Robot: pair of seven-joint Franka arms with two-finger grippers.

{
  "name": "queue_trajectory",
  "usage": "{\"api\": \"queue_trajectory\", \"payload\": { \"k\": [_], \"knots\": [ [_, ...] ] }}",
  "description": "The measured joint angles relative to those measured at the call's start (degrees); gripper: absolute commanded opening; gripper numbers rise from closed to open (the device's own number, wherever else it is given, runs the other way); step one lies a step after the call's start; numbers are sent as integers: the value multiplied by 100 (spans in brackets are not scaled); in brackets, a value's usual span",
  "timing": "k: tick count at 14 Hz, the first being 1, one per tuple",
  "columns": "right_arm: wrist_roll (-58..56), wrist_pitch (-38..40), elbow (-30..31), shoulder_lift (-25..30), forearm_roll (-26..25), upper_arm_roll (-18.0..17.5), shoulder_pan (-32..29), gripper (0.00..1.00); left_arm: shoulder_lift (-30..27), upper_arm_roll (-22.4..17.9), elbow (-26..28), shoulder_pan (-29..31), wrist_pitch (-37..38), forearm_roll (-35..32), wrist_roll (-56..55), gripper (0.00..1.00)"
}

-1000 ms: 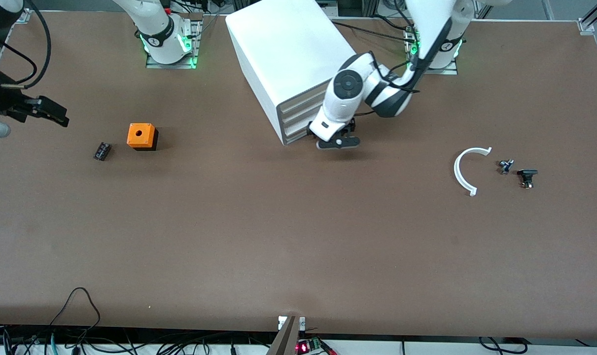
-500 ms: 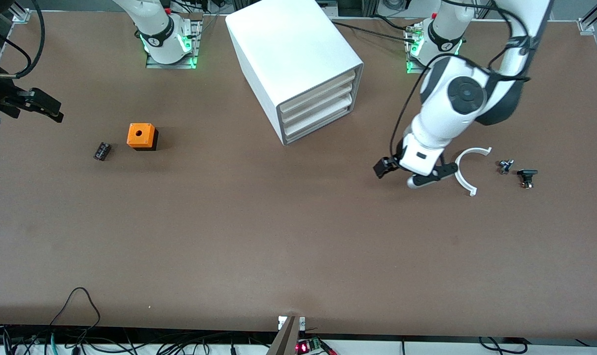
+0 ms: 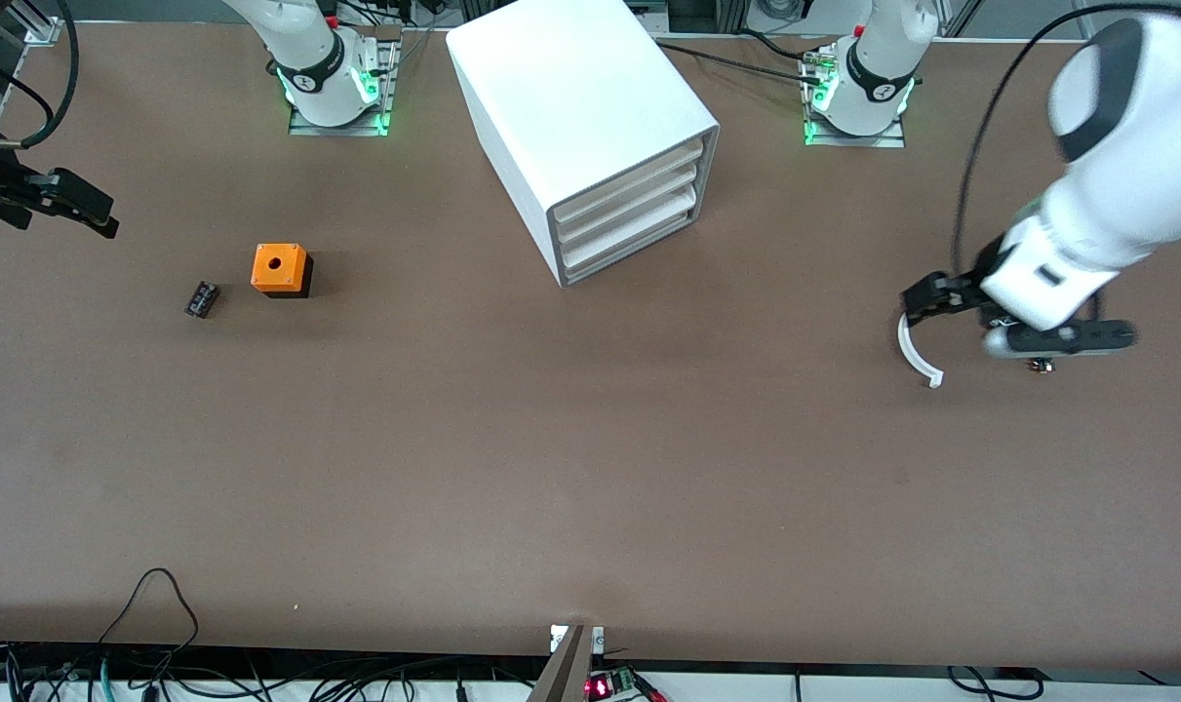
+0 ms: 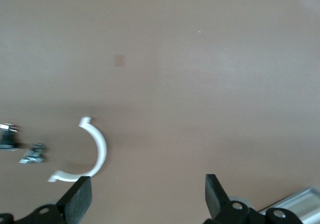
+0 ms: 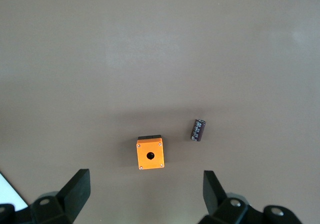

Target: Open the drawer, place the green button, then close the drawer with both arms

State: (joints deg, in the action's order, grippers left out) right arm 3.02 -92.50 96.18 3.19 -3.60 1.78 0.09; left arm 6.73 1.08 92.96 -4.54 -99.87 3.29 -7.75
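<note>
The white cabinet (image 3: 580,88) stands at the middle of the table near the bases, and all of its drawers (image 3: 629,210) are pushed in. My left gripper (image 3: 1014,322) (image 4: 146,184) is open and empty, up over the white arc (image 3: 914,353) (image 4: 95,151) and the small parts. Two small dark parts (image 4: 7,136) (image 4: 32,154) lie beside the arc in the left wrist view. No green cap shows, so I cannot pick out the button. My right gripper (image 3: 63,200) (image 5: 145,179) is open and empty, over the table at the right arm's end.
An orange cube with a hole (image 3: 280,270) (image 5: 150,153) and a small black cylinder (image 3: 201,298) (image 5: 199,129) lie toward the right arm's end. Cables hang along the table edge nearest the front camera.
My left arm has swung away from in front of the cabinet's drawers to the left arm's end, over the arc and small parts. My right gripper has drifted slightly outward.
</note>
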Motion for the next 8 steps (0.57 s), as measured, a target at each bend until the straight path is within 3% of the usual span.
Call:
{"api": "queue_trajectory", "payload": {
  "k": [4,8],
  "knots": [
    [-165,2,-31,1,0,29,-2,100,-295,-654,-222,6,790,37,967,100],
    [-207,4,-51,1,0,65,-2,100,-408,-868,-406,6,1027,38,1316,100]
  ]
}}
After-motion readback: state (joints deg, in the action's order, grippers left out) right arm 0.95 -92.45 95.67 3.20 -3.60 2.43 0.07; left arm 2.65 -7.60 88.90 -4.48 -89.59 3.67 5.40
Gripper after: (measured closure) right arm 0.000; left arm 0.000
